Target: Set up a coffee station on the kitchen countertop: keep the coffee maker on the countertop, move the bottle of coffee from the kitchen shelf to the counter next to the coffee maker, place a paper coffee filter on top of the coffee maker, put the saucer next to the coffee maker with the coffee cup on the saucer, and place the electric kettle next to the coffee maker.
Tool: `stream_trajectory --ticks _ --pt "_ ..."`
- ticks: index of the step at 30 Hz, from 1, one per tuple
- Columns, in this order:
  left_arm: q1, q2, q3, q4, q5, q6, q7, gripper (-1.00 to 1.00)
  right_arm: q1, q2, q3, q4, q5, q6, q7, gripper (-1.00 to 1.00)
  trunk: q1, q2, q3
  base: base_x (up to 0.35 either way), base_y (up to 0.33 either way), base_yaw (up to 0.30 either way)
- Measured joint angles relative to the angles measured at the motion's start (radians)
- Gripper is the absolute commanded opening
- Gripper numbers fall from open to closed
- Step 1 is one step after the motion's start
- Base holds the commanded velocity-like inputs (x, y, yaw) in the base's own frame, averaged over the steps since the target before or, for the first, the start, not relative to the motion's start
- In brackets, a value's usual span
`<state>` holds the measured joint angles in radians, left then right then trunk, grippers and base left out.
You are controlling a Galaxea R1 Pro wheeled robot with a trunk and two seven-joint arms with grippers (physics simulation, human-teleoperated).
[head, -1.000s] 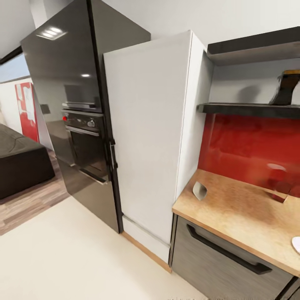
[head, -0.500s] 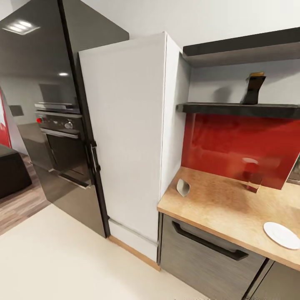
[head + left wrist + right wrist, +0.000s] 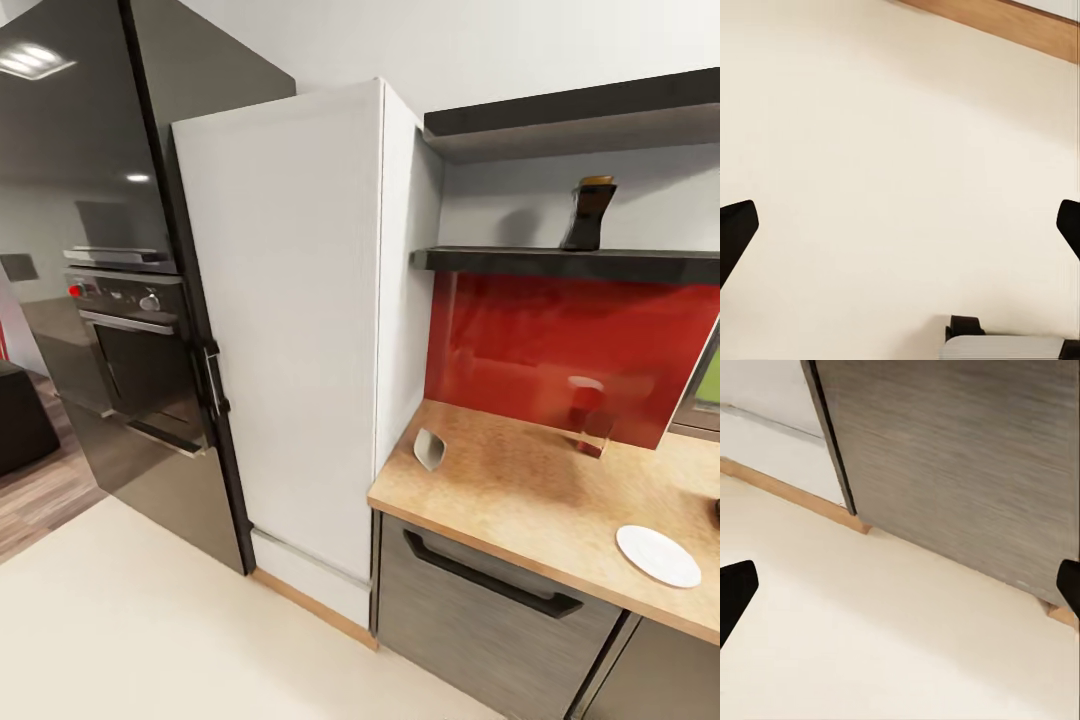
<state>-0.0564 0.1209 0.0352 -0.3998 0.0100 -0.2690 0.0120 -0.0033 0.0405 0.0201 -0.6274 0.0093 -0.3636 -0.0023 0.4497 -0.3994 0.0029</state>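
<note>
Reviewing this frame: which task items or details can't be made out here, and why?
- Dark object on the countertop: cut off by the head view's right edge, identity unclear.
- Bottle of coffee on the shelf: too small to read its label.
- Paper coffee filter: small, shape unclear.
- Red blur on the backsplash: object or reflection, undecidable.

The countertop [image 3: 520, 495] lies mostly bare between the paper filter [image 3: 429, 449] and saucer [image 3: 657, 555]; a tall white cabinet [image 3: 300, 330] walls its left end; the shelf [image 3: 565, 262] overhangs its back.
</note>
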Motion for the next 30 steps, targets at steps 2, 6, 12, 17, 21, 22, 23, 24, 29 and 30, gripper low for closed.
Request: stream_trajectory --ticks 2,6,12,17,21,22,23,24,29,30 --pt "0.000 0.001 -0.001 0.001 -0.001 0.002 -0.001 1.00 0.000 0.013 0.006 -0.133 0.000 0.002 -0.002 1.00 0.000 0.000 0.000 0.000 0.000 0.000" --pt "0.000 0.004 -0.001 0.021 -0.001 0.004 -0.001 1.00 -0.003 0.028 0.010 -0.342 -0.001 0.011 -0.003 1.00 0.000 0.000 0.000 0.000 0.000 0.000" --pt "0.000 0.005 -0.001 0.037 -0.003 0.004 -0.002 1.00 -0.053 0.077 0.011 -0.493 0.001 0.123 -0.038 1.00 0.000 0.000 0.000 0.000 0.000 0.000" --pt "0.000 0.005 -0.007 0.040 -0.004 0.006 -0.003 1.00 -0.203 0.088 0.012 -0.523 0.001 0.315 -0.139 1.00 0.000 0.000 0.000 0.000 0.000 0.000" --pt "0.000 0.006 -0.010 0.041 -0.005 0.006 -0.002 1.00 -0.338 0.089 0.012 -0.517 0.001 0.446 -0.170 1.00 0.000 0.000 0.000 0.000 0.000 0.000" --pt "0.002 0.006 -0.012 0.041 -0.006 0.004 -0.002 1.00 -0.429 0.089 0.011 -0.481 0.003 0.522 -0.179 1.00 0.000 0.000 0.000 0.000 0.000 0.000" --pt "0.002 0.006 -0.013 0.041 -0.007 0.003 -0.002 1.00 -0.474 0.089 0.011 -0.458 0.004 0.536 -0.183 1.00 0.000 0.000 0.000 0.000 0.000 0.000" --pt "0.002 0.006 -0.013 0.041 -0.008 0.003 -0.002 1.00 -0.501 0.088 0.010 -0.429 0.004 0.546 -0.191 1.00 0.000 0.000 0.000 0.000 0.000 0.000" --pt "0.003 0.007 -0.012 0.040 -0.009 0.003 -0.002 1.00 -0.623 0.088 0.009 -0.261 0.002 0.564 -0.300 1.00 0.000 0.000 0.000 0.045 0.001 0.000" --pt "0.002 0.007 -0.012 0.040 -0.009 0.003 -0.002 1.00 -0.631 0.088 0.009 -0.252 0.001 0.565 -0.308 1.00 0.000 0.000 0.000 0.209 0.027 0.000"
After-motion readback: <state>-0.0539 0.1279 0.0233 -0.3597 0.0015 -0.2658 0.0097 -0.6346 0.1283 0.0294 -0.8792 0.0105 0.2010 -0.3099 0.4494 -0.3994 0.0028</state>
